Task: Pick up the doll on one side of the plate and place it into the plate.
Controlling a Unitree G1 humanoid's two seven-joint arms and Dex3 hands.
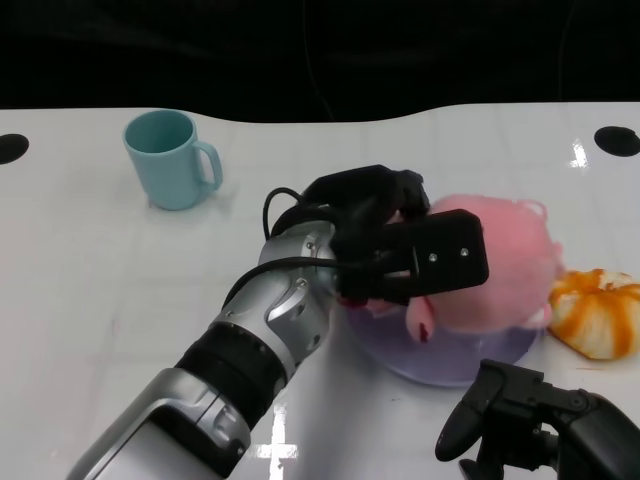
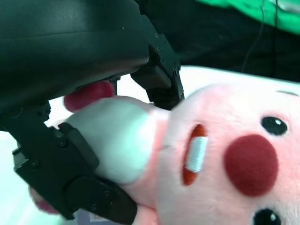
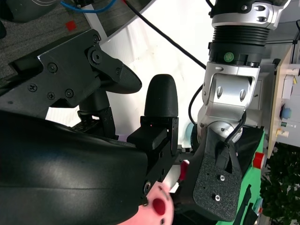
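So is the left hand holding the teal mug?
No, the left hand grips the pink doll over the plate; the mug stands apart.

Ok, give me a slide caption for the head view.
Left hand grips the pink doll over the plate; right hand idle.

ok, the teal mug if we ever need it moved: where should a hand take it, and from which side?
By the handle or across the rim. The mug stands upright, mouth up, handle toward the robot's right. The left hand, nearer but now gripping the doll, could likely come from above and pinch the rim, or from the handle side.
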